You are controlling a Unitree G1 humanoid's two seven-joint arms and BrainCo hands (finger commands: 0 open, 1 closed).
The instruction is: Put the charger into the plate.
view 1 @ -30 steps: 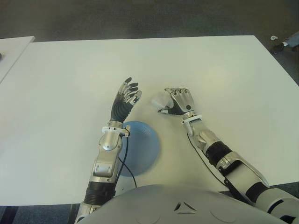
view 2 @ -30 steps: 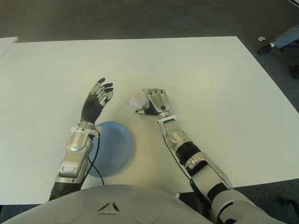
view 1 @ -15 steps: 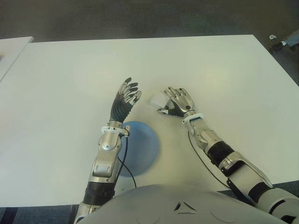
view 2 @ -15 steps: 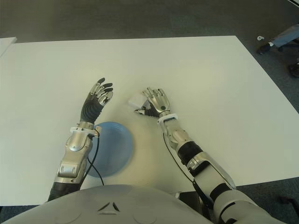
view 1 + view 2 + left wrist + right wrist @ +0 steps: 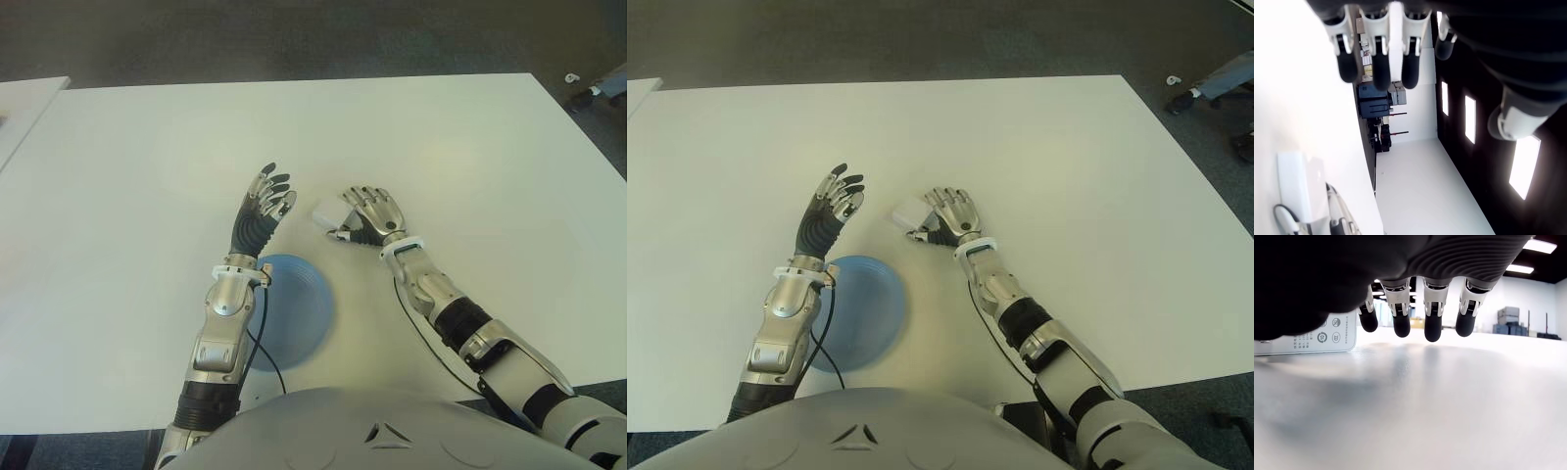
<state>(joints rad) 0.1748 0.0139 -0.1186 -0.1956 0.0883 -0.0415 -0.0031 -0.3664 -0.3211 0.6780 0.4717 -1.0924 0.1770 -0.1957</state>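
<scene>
The charger [image 5: 327, 211], a small white block, stands on the white table [image 5: 441, 147] just beyond the blue plate [image 5: 302, 311]. My right hand [image 5: 365, 211] is low over the table right beside the charger, on its right. Its fingers [image 5: 1432, 313] are stretched out and open, and the charger's printed face [image 5: 1308, 335] stands off to one side of them, not grasped. My left hand [image 5: 266, 201] is raised over the plate's far edge with fingers [image 5: 1376, 63] spread, holding nothing. In the left wrist view the charger [image 5: 1303, 188] is also in sight.
A thin black cable [image 5: 259, 343] runs from my left wrist across the plate. A second white table [image 5: 24, 103] stands at the far left. Dark floor lies beyond the far edge, with a person's leg and shoe at the top right.
My right hand has stayed low over the table and its fingers have straightened out. The charger now sits slightly further left. The left hand has not moved.
</scene>
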